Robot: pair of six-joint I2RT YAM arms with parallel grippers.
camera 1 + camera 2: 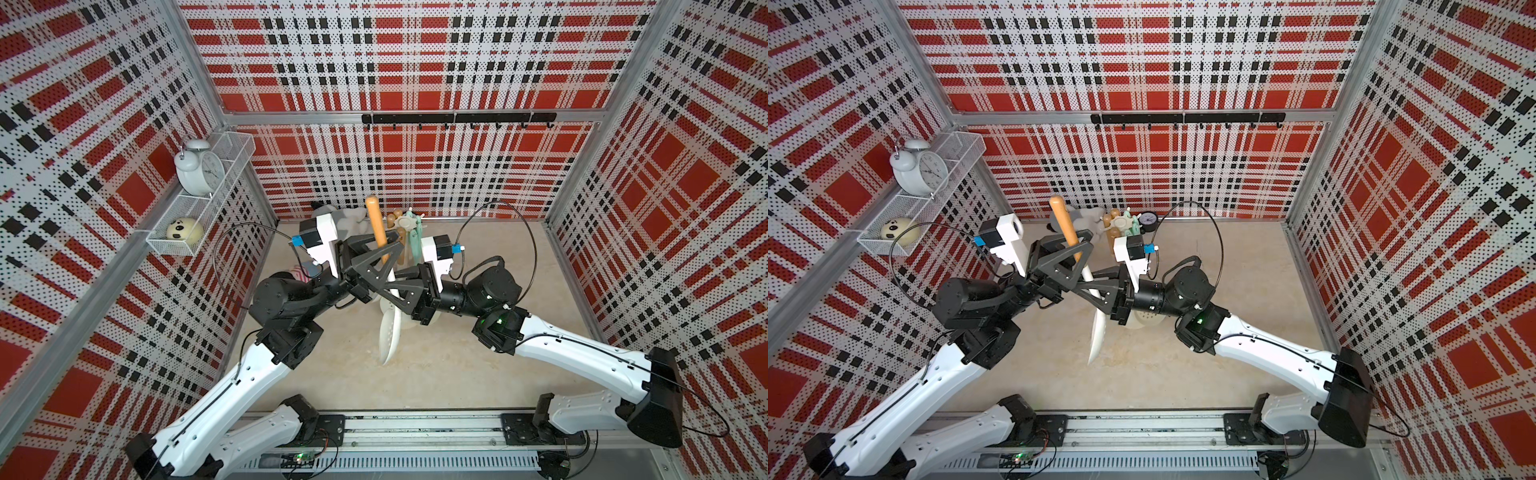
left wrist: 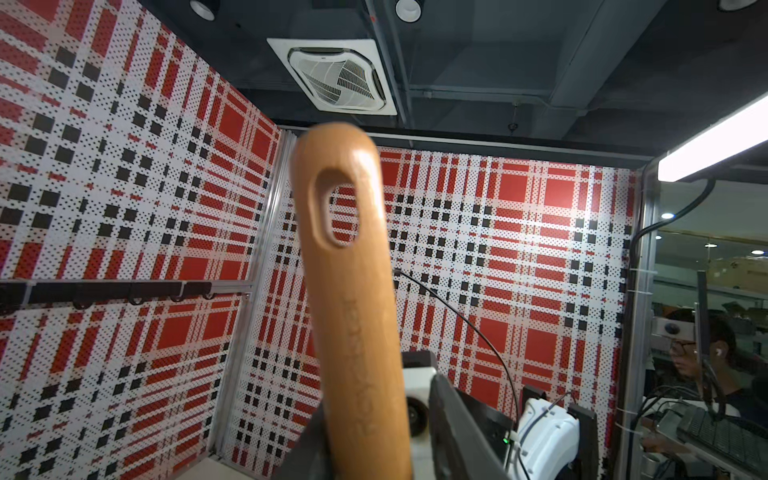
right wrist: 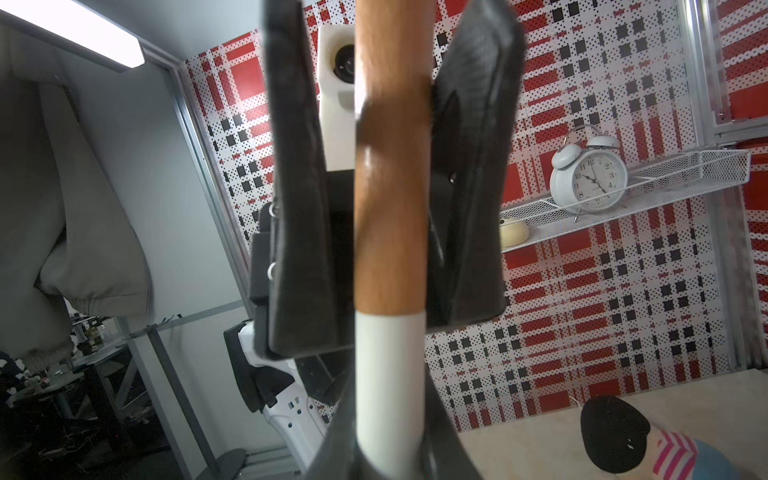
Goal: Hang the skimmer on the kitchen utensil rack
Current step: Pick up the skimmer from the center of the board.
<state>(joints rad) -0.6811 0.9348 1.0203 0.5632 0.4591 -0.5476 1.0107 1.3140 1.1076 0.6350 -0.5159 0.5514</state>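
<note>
The skimmer [image 1: 376, 226] has an orange wooden handle with a hanging hole [image 2: 336, 212], a white neck [image 3: 390, 374] and a white perforated head [image 1: 390, 332]. It stands nearly upright over the table, head down. My left gripper [image 1: 384, 253] is closing on the wooden handle [image 1: 1067, 228]. Just below it, my right gripper [image 1: 392, 291] is shut on the white neck. Behind them stands the cream-white kitchen utensil rack [image 1: 405, 224], its crown [image 1: 1121, 222] bearing utensils with teal and wooden handles. The arms partly hide its pole and base.
A black hook rail [image 1: 457, 118] runs along the back wall. On the left wall, a wire shelf [image 1: 232, 145] carries an alarm clock [image 1: 199, 172] and a cream ball [image 1: 185, 230]. A grey plush toy [image 1: 353, 218] and a small gauge [image 1: 1148, 219] sit by the rack.
</note>
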